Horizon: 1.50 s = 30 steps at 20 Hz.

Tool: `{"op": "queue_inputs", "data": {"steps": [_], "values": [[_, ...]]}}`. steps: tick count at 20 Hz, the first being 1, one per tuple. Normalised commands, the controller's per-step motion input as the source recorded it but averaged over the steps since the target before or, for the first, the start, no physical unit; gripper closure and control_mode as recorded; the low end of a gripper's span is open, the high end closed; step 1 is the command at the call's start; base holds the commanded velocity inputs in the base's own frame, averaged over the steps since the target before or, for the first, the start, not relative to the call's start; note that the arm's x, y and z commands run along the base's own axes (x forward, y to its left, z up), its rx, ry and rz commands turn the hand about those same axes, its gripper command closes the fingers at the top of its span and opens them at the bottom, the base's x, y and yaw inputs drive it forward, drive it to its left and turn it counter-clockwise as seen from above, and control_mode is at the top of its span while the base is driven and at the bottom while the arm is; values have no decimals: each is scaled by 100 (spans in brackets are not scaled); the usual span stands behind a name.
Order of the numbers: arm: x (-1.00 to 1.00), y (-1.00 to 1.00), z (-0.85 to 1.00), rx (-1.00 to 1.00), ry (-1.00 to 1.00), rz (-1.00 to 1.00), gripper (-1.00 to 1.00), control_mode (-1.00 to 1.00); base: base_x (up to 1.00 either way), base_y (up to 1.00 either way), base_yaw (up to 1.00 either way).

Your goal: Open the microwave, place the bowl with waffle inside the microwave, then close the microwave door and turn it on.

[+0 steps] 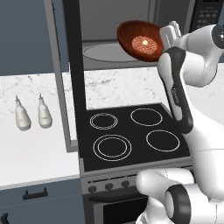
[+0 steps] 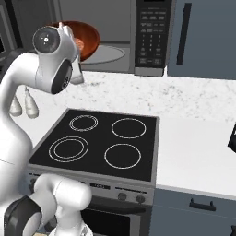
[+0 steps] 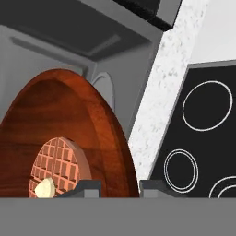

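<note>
1. Tool (image 3: 120, 186) narrowed, clamped on rim of the bowl (image 1: 139, 40).
2. Bowl tilted, airborne at the microwave (image 2: 152, 37) mouth, in front of turntable.
3. Waffle (image 1: 144, 43) sits inside bowl.
4. Microwave door (image 1: 74, 78) swung open.

The waffle (image 1: 144, 43) lies in the bowl (image 1: 131, 31), before the microwave (image 2: 152, 41), above the stove (image 1: 131, 135).

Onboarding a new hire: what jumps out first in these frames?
The reddish-brown bowl with the waffle in it, tilted steeply and gripped at its rim by the gripper, in front of the open microwave. Below it lies the black four-ring stove; the microwave door stands swung out left.
</note>
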Motion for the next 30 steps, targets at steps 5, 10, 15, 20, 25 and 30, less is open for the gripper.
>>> {"op": "queue_inputs", "data": {"steps": [5, 10, 15, 20, 25, 30], "values": [[60, 37, -9, -9, 0, 0, 100, -100, 0, 0, 0], [82, 2, -20, 0, 3, -2, 100, -100, 0, 0, 0], [82, 0, -1, 0, 11, -8, 100, -100, 0, 0, 0], [68, 0, 0, -2, 20, -10, 100, -100, 0, 0, 0], [59, 0, -7, 0, 5, -5, 100, -100, 0, 0, 0], [43, 0, -11, 3, -4, -1, -100, -100, 0, 0, 0]]}}
